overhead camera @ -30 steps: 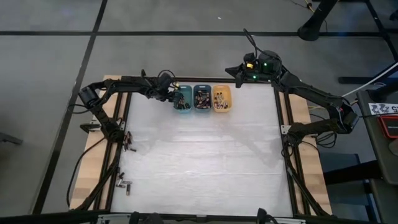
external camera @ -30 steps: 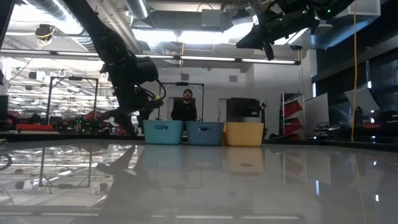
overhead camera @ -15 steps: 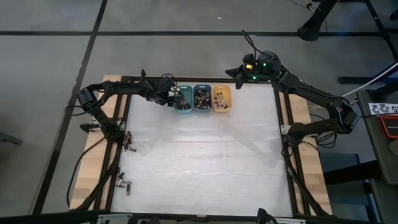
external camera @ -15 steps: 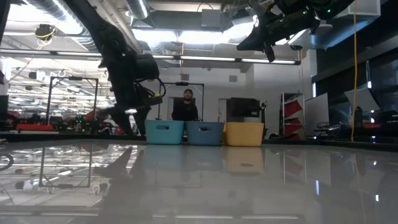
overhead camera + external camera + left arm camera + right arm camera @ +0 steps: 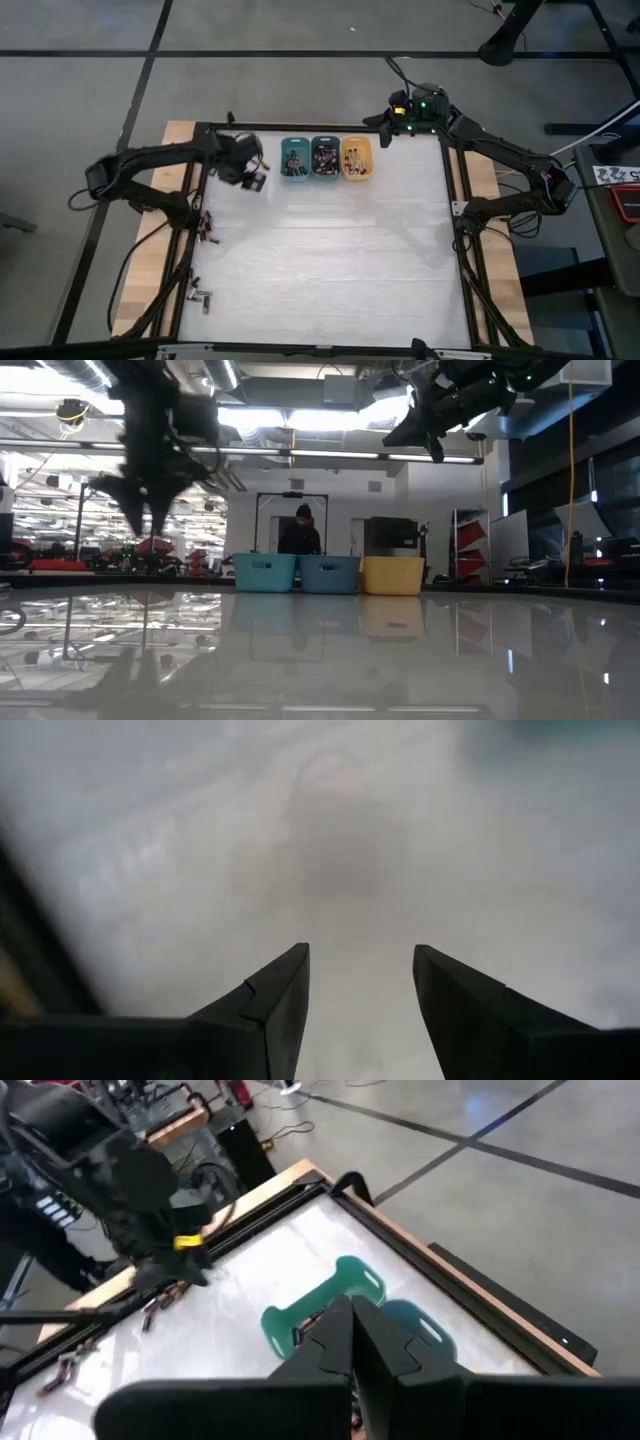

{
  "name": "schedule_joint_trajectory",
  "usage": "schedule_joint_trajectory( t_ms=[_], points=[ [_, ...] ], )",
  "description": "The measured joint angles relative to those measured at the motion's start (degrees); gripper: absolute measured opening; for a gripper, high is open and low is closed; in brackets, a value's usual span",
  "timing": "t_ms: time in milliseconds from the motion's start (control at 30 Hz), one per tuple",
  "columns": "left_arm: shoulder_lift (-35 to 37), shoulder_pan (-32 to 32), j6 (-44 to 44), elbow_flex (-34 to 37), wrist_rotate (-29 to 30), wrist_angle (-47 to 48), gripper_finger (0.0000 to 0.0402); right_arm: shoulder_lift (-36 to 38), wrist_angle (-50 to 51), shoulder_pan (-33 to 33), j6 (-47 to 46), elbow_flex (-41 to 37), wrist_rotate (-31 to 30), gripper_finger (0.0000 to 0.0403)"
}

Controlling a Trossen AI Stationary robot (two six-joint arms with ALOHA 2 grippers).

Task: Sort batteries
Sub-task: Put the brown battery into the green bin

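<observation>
Mostly dark batteries (image 5: 324,156), 3 bins (image 5: 357,174).

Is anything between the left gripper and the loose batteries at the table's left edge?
Nothing visible: the left gripper, open and empty, hangs over bare table; the batteries lie past it beside the left rail, unobstructed.

The left arm reaches in from the left side of the table (image 5: 320,260). Its elbow is bent out past the table's left edge. The left gripper (image 5: 253,181) hangs over the table near the far left corner, up in the air, pointing down. Its two dark fingers (image 5: 270,1010) are apart with nothing between them.

The right arm stretches along the table's right side to the far right corner. The right gripper (image 5: 385,118) is held high there, and its fingers (image 5: 345,1325) are pressed together.
</observation>
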State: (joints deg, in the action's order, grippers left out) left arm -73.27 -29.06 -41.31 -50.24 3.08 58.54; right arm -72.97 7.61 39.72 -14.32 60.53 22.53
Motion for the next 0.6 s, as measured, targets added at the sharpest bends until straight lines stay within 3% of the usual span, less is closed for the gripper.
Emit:
schedule_joint_trajectory(
  t_ms=[200, 333, 433, 600],
  points=[
    [2.31, 16.35, -14.92, 0.00, -2.63, 8.05, 0.0170, 0.00, -0.10, 0.00, 3.58, 0.00, 2.55, 0.0000],
    [2.33, 31.38, -17.20, 0.00, -9.46, 6.69, 0.0170, 0.00, -0.06, 0.00, 6.69, 0.00, 3.28, 0.0000],
    [2.30, 42.37, -24.61, 0.00, -13.80, 5.02, 0.0170, -0.18, -0.22, 0.00, 7.74, 0.00, 5.46, 0.0000],
    [1.27, 57.63, -36.71, 0.00, -15.53, 1.22, 0.0170, -0.26, 0.55, -0.09, 10.27, 0.00, 8.67, 0.0000]
  ],
)
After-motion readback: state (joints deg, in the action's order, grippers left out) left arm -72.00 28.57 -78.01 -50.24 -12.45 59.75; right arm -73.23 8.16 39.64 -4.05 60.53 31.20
